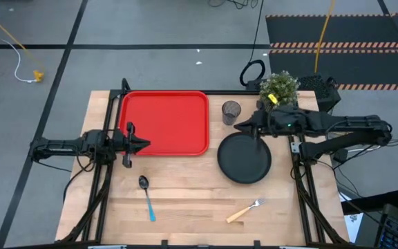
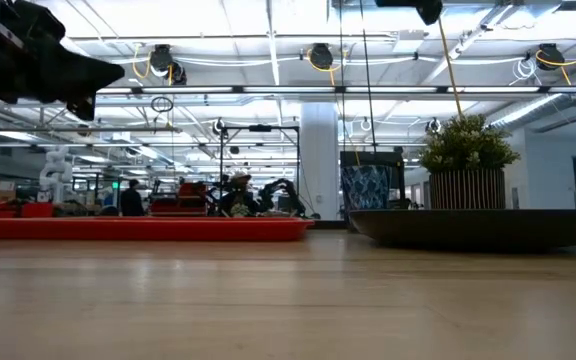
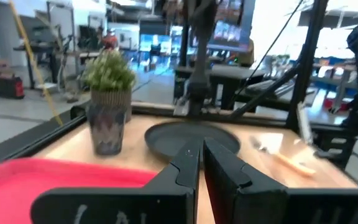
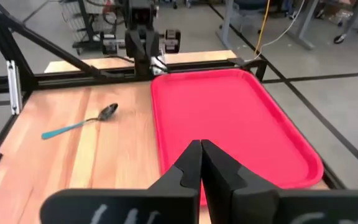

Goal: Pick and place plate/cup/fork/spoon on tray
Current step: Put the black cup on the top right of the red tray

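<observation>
A pale wooden surface (image 1: 185,200) seen from above, with a dark robot arm at each side. A large bright red rectangular tray (image 1: 164,123) with rounded corners and a raised rim lies at the far left of the surface, nothing on it. Just beside its right edge stands the cup (image 1: 231,111), a small translucent dark grey-purple tumbler. Near the cup, toward the front, sits the plate (image 1: 244,158), round, matte black, with a raised rim, flat on the wood and apart from the tray. The spoon (image 1: 146,196), with a dark metal bowl and light blue handle, lies on the wood in front of the tray's left part. The fork (image 1: 245,210), with silver tines and a light orange-tan handle, lies at a slant in front of the plate. A small potted green plant (image 1: 278,88) stands at the far right, behind the cup.

The left end effector (image 1: 144,144) hovers at the tray's left edge, fingers nearly together, holding nothing. The right end effector (image 1: 240,125) hangs above the gap between cup and plate, fingers together and empty.
</observation>
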Controlling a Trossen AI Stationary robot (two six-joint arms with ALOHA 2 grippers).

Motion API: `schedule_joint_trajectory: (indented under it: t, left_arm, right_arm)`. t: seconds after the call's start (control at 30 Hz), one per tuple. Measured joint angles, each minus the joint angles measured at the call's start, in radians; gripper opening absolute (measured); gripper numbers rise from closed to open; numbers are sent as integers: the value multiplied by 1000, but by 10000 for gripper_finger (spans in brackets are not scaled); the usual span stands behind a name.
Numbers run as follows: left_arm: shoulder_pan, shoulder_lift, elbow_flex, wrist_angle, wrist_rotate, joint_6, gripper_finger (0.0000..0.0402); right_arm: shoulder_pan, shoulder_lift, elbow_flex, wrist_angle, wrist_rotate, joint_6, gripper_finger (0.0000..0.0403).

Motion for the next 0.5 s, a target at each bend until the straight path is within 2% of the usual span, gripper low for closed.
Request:
schedule_joint_trajectory:
  t: [0.23,0.5]
  left_arm:
    - [0,61,156,-62,18,-16,26]
    - [0,247,407,-234,18,-47,26]
  right_arm:
    - [0,6,-128,112,0,-2,0]
    - [-22,6,-214,122,0,38,0]
